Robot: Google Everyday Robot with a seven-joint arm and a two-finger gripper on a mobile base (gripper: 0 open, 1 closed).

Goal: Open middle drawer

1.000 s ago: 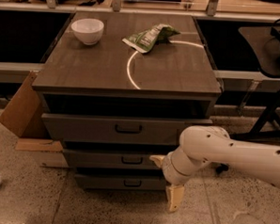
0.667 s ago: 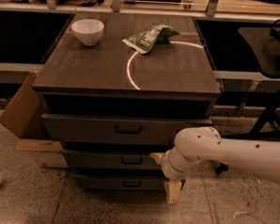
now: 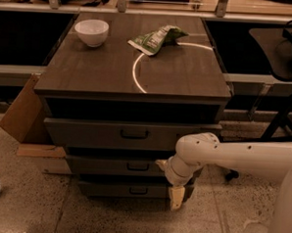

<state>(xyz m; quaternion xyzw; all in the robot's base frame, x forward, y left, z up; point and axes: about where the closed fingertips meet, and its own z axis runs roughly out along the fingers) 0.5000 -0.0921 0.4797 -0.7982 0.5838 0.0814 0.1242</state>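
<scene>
The middle drawer [image 3: 109, 165] is a grey-brown front with a small dark loop handle [image 3: 137, 166] at its centre. It sits shut between the taller top drawer [image 3: 86, 132] and the slim bottom drawer [image 3: 112, 189]. My gripper [image 3: 168, 181] is on a white arm reaching in from the right, in front of the right end of the middle and bottom drawers. One yellowish fingertip [image 3: 161, 163] points left at the middle drawer's front, to the right of the handle. The other fingertip [image 3: 176, 198] hangs down. The gripper is open and holds nothing.
A white bowl [image 3: 91, 32] and a green chip bag [image 3: 155, 39] lie on the cabinet top [image 3: 104, 72]. A cardboard box [image 3: 23, 112] leans against the cabinet's left side. A dark chair base [image 3: 283, 120] stands at the right. A speckled floor [image 3: 33, 205] lies in front.
My arm and gripper have moved left and down, closer to the middle drawer's front. The drawers have not moved.
</scene>
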